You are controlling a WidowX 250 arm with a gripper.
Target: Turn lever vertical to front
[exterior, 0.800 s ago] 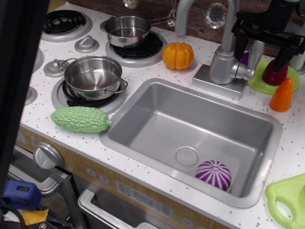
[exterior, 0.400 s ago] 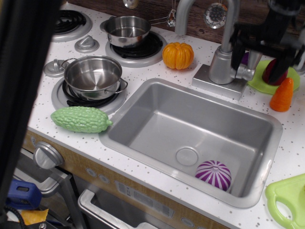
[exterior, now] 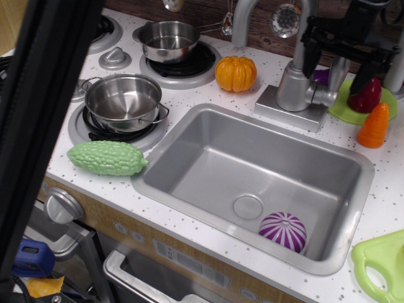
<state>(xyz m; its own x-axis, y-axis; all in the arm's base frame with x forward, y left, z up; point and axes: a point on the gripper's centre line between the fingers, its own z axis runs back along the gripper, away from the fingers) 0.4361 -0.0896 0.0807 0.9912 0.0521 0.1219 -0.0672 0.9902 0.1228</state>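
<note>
the black gripper [exterior: 336, 60] hangs at the far right of the counter, its two fingers spread wide on either side of the lever [exterior: 339, 71], gripping nothing. the lever stands upright on the right side of the tap base [exterior: 297, 88], behind the sink [exterior: 189, 136].

Lever [exterior: 339, 71]: short, flat, silver-grey handle standing upright from a stubby side knob on the tap's cylindrical base, upper right of the frame, its top partly hidden.
</note>
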